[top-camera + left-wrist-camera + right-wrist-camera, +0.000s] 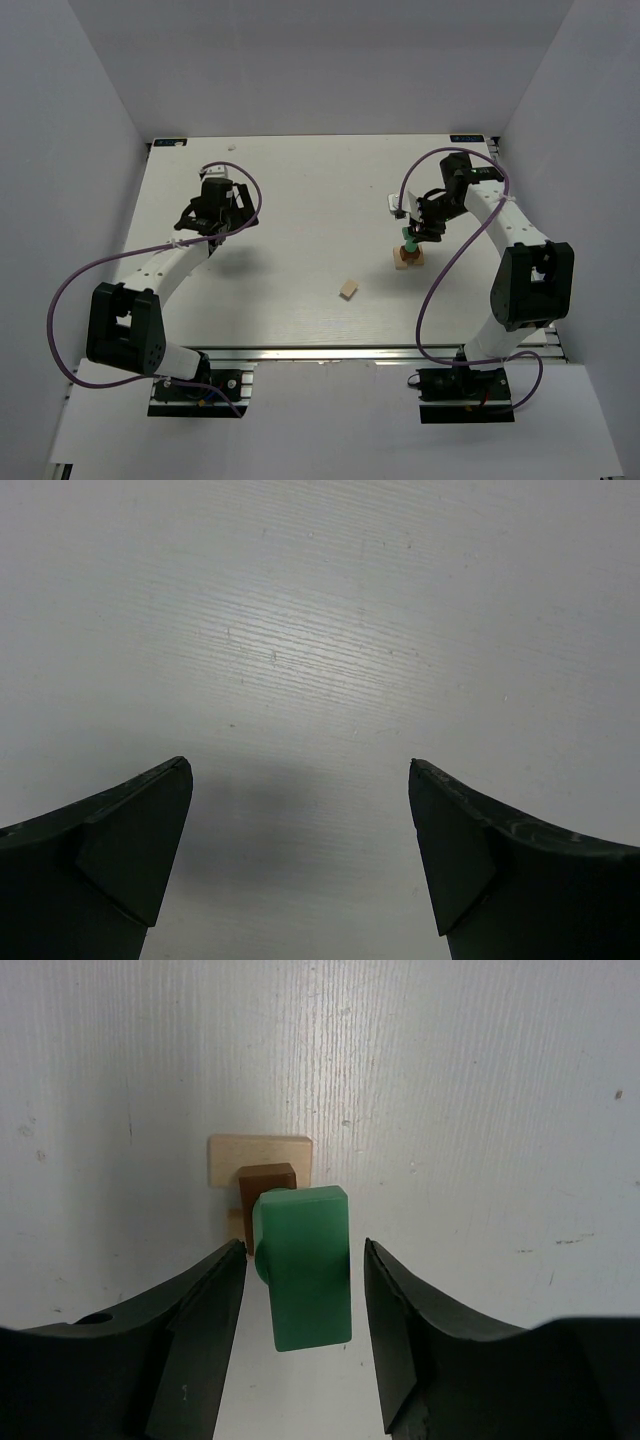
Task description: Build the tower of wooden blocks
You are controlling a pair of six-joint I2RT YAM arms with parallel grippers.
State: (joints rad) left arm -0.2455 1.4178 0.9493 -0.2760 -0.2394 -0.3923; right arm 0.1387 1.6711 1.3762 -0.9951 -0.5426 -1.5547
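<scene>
The right gripper stands narrowly parted astride the green block topping the wood block tower, right of mid-table and well off every edge. The left gripper gapes wide above the white surface, holding nothing. A loose tan block lies apart, toward the near edge.

Bright, even light falls from above, and the white walls spread it. The overhead view is sharp and the desk is pale and evenly lit, with a soft shadow beside the left arm. Between the dark fingers of the left pincer, a blurred grey shadow lies on the desk. The right pincer shows almost black, with little detail. The green block is crisp.
</scene>
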